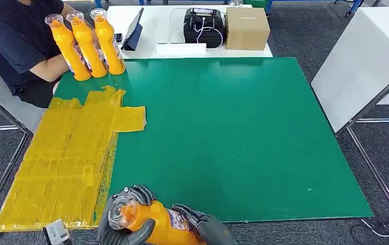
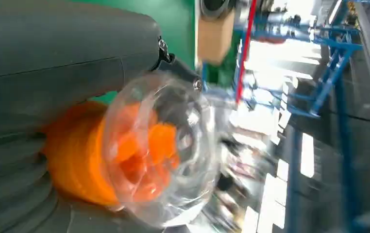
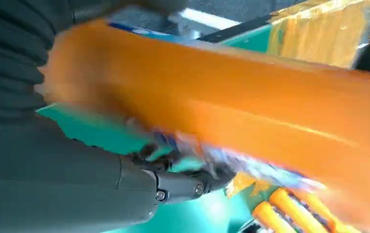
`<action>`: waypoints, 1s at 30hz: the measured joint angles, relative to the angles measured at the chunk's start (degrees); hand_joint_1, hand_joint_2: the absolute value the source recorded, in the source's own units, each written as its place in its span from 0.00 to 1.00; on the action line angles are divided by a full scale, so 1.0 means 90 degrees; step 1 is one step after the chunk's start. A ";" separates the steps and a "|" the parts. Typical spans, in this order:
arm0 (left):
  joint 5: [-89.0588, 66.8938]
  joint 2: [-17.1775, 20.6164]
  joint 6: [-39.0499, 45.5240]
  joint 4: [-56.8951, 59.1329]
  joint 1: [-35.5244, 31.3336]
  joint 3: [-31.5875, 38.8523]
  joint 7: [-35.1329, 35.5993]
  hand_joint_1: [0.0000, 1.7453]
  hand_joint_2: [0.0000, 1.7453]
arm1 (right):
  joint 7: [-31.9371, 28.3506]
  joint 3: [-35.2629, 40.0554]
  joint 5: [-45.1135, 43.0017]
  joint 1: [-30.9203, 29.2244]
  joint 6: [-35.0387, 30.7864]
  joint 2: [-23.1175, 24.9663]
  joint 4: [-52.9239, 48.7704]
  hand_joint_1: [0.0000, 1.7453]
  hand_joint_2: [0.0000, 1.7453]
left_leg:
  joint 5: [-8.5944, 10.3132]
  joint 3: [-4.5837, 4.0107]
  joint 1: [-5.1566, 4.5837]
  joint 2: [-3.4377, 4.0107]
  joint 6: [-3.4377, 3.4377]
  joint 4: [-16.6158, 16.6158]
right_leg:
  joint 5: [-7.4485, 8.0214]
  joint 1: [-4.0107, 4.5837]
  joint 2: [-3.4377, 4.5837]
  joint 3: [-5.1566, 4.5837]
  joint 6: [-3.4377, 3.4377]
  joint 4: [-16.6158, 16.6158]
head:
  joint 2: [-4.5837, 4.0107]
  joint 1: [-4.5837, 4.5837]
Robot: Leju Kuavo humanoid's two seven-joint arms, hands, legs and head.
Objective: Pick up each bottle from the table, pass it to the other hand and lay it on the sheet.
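Observation:
An orange bottle (image 1: pixel 163 223) with a clear cap lies sideways in the air just off the table's near edge, held at the cap end. My left hand (image 1: pixel 125 220) wraps around its cap and neck, and my right hand (image 1: pixel 209 227) is open beside its labelled body. Close up in the left wrist view, the clear cap (image 2: pixel 159 145) sits against my left hand (image 2: pixel 52 63). The right wrist view has the blurred orange body (image 3: pixel 251 111) lying across my right hand (image 3: pixel 61 184). The yellow sheet (image 1: pixel 70 153) covers the table's left side. Three more orange bottles (image 1: pixel 88 43) stand upright at the far left corner.
A person in a dark shirt (image 1: pixel 14 35) sits at the far left with an arm by the standing bottles. Beyond the green table (image 1: pixel 243 138), a white table carries a cardboard box (image 1: pixel 246 27), a black device (image 1: pixel 203 26) and a tablet (image 1: pixel 134 30). A white cabinet (image 1: pixel 366 61) stands on the right.

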 measured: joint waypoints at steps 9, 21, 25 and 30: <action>-0.1714 -0.0162 0.0755 -0.0214 0.0115 0.0598 0.0061 1.00 1.00 | 0.0439 -0.0430 0.0572 0.0522 -0.0924 -0.0587 -0.1352 0.00 0.00 | -0.0001 -0.0002 -0.0001 0.0001 0.0001 0.0000 | 0.0000 -0.0001 0.0002 -0.0003 0.0000 -0.0001 | 0.0000 0.0002; -0.3241 -0.0474 0.1320 -0.0366 0.0167 0.1109 -0.0003 1.00 1.00 | 0.0694 -0.0612 0.0896 0.0783 -0.1479 -0.1015 -0.1933 0.00 0.00 | -0.0001 -0.0001 -0.0001 0.0004 0.0001 0.0000 | 0.0000 0.0000 0.0003 -0.0003 0.0000 -0.0001 | 0.0000 0.0002; -0.4860 -0.0500 0.2225 -0.0393 0.0058 0.1180 0.0024 1.00 1.00 | 0.0725 -0.0578 0.0927 0.0772 -0.1571 -0.1100 -0.1993 0.00 0.00 | -0.0001 -0.0001 -0.0001 0.0002 0.0001 0.0000 | 0.0000 0.0000 0.0002 -0.0005 0.0000 -0.0001 | 0.0000 0.0002; -0.5962 -0.0491 0.2682 -0.0265 -0.0168 0.1297 0.0247 1.00 1.00 | 0.0718 -0.0575 0.0896 0.0763 -0.1554 -0.1161 -0.2027 0.00 0.00 | 0.0000 0.0002 -0.0001 0.0001 0.0001 0.0000 | 0.0000 0.0000 0.0002 -0.0010 0.0000 -0.0001 | 0.0000 0.0002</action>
